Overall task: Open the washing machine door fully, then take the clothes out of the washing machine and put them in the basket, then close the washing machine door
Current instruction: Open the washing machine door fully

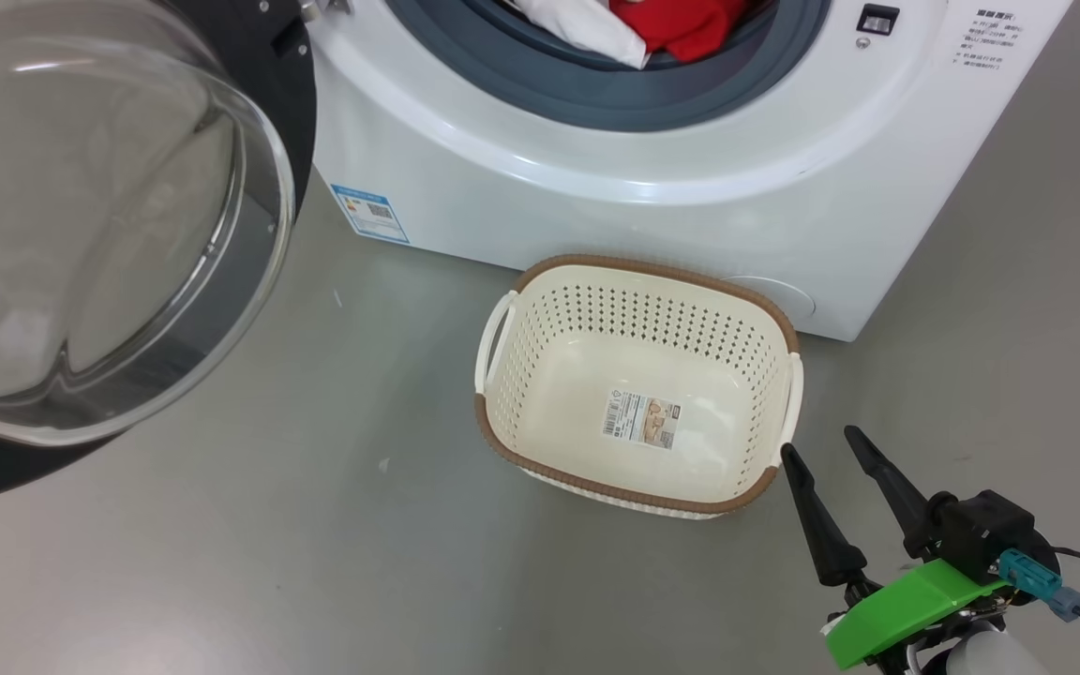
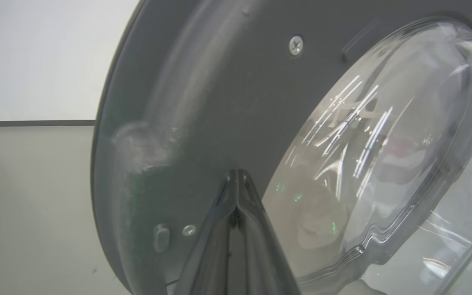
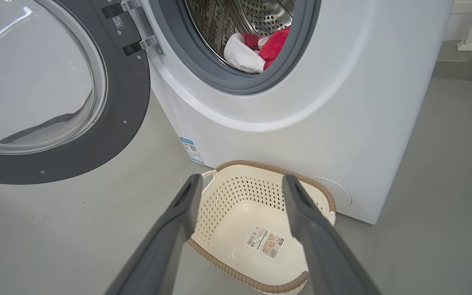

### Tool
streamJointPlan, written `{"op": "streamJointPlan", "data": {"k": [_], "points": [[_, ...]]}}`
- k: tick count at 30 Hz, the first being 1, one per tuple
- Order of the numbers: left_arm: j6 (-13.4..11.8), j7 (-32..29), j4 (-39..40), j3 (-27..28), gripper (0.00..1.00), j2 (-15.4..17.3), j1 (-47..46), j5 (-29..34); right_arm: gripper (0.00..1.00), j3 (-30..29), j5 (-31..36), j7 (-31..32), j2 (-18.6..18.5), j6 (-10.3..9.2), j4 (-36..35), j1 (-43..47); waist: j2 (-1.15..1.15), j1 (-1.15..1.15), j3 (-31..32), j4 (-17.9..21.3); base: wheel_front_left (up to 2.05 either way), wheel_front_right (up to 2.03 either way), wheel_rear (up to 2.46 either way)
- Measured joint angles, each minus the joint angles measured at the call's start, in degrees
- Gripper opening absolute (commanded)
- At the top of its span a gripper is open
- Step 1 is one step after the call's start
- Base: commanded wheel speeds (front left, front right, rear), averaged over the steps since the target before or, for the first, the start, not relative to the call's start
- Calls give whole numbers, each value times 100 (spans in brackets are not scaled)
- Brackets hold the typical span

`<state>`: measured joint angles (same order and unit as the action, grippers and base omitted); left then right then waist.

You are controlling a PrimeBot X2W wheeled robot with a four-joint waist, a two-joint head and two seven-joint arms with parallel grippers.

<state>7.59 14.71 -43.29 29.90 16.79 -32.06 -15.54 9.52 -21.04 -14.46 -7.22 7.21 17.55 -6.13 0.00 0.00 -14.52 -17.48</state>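
- Two grippers are at work. Your right gripper (image 1: 819, 441) hovers at the near right above the grey floor (image 1: 315, 562). Its two long dark fingers are spread wide with nothing between them.
- Its fingertips sit just beside the near right corner of the basket (image 1: 652, 267).
- Your left gripper (image 2: 236, 177) has its fingers pressed together into one point, pinching nothing. The tips sit right at the dark inner face of the washing machine door (image 1: 99, 225), beside the glass bowl. You cannot tell whether they touch it.
- The washing machine door stands open, out to the left of the washing machine (image 1: 643, 216). It is hinged at the left edge of the opening, and its clear bowl bulges from the inner side.
- The clothes (image 1: 681, 23) lie inside the machine at the bottom front of the steel drum (image 3: 260, 16), just behind the grey rubber ring (image 1: 596, 94). They form a red bundle with a white piece on its left.
- The basket stands upright on the floor, just in front of the machine's lower right, with its far rim close to the white front panel. A label sticker (image 1: 641, 419) lies on its bare bottom.
- A small blue label (image 1: 369, 212) marks the lower left corner of the machine's front.
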Motion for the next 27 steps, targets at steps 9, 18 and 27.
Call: {"op": "streamJointPlan", "data": {"k": [9,18,27], "points": [[-1,0,237,-357,0,-64,342,-321,100,-40,-3,1,5,0,5,16,0,0,249,-32,0,0,0],[-1,0,905,-851,0,-337,1007,-583,100,-87,-13,1,24,0,-3,47,0,0,502,-27,0,0,0],[-1,0,1998,-1423,22,-771,2051,-563,100,-167,-65,0,116,0,-46,323,0,0,801,124,0,0,0]]}}
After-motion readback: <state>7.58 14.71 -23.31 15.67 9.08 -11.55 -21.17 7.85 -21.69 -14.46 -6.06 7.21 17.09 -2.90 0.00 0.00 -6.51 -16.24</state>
